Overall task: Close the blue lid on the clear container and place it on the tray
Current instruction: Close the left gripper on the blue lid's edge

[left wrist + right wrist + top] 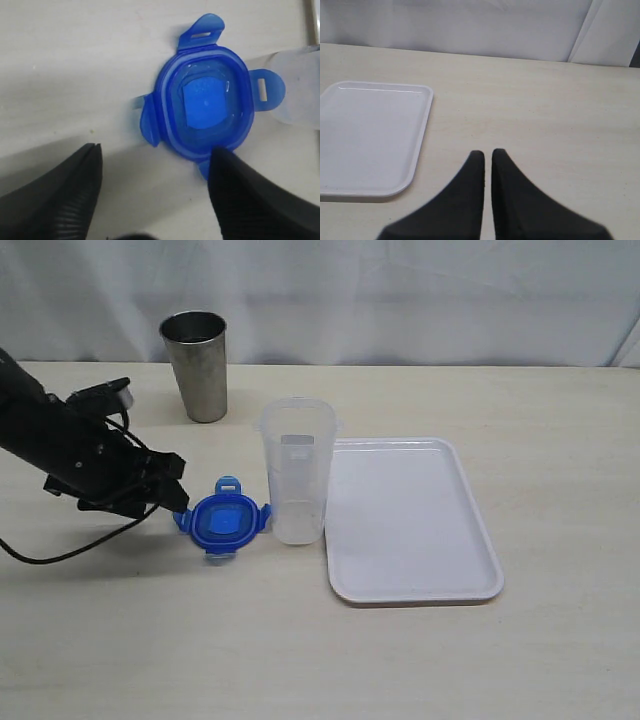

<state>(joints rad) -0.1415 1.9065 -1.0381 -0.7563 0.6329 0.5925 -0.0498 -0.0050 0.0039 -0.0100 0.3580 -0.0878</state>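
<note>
Blue lid (225, 520) (207, 102) lies flat on the desk (300, 660), just left of the clear container (297, 470) and near its base. Its four snap flaps stick out around the edge. The left fingers (160, 480) (250, 200) stand apart, low over the desk at the lid's left side, and hold nothing. In the left wrist view the lid sits just ahead of the fingertips and not between them. One fingertip covers the flap on the lid's near edge, while the other is well to the side over bare desk. Whether that fingertip touches the flap cannot be told.

The container stands upright with its mouth uncovered, just beside the left rim of the tray (415, 595) (370, 140), on the desk and not on the tray. A steel cup (197, 365) stands farther back, well apart from the lid.

The right fingers (465, 200) are together, with only a thin slit between them. They hold nothing and point over bare desk beside the tray.
</note>
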